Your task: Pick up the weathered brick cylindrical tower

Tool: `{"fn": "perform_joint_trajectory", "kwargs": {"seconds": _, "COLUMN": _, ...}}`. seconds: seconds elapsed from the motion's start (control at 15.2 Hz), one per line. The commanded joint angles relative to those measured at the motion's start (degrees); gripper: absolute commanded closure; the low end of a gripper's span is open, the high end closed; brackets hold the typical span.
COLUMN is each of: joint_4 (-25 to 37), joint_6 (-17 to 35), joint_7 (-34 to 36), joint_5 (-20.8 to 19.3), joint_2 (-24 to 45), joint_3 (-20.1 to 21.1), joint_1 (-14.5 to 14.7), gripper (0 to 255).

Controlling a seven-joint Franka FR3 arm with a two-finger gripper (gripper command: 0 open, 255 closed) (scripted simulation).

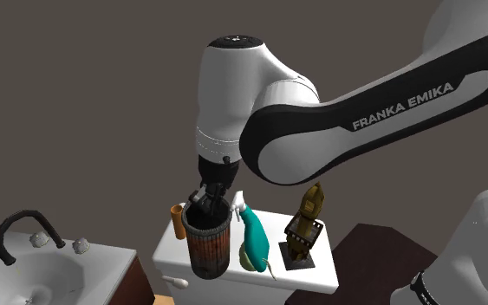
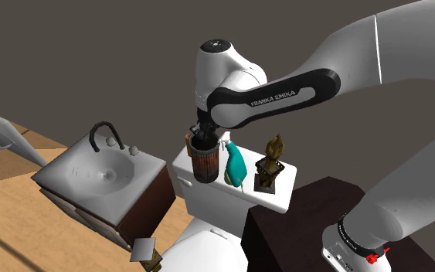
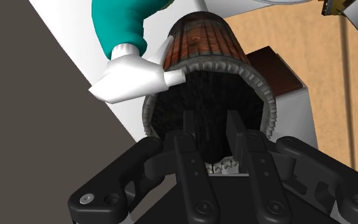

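Though hollow, brick tower [image 1: 208, 253] stands on white tank [image 1: 171, 251], rim not in pinch of open jaws.

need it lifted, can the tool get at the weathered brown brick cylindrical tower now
Likely yes: the tool is at the open top of the brick tower; the teal figure stands beside it.

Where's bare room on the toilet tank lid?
Bare: tank lid front strip between brick tower and statue, in front of the teal figure. Crowded: shoulder view's left end, where orange cup, tower and gripper bunch.
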Motion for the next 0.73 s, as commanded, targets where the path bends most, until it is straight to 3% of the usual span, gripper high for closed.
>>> {"fn": "perform_joint_trajectory", "kwargs": {"seconds": 0.0, "joint_4": 0.0, "joint_6": 0.0, "joint_7": 0.0, "joint_5": 0.0, "joint_2": 0.0, "joint_3": 0.0, "joint_1": 0.0, "gripper": 255}}
{"fn": "perform_joint_trajectory", "kwargs": {"seconds": 0.26, "joint_4": 0.0, "joint_6": 0.0, "joint_7": 0.0, "joint_5": 0.0, "joint_2": 0.0, "joint_3": 0.0, "joint_1": 0.0, "gripper": 255}}
{"fn": "perform_joint_trajectory", "kwargs": {"seconds": 0.66, "joint_4": 3.0, "joint_6": -4.5, "joint_7": -1.1, "joint_5": 1.2, "joint_2": -1.7, "joint_3": -0.3, "joint_1": 0.0, "gripper": 255}}
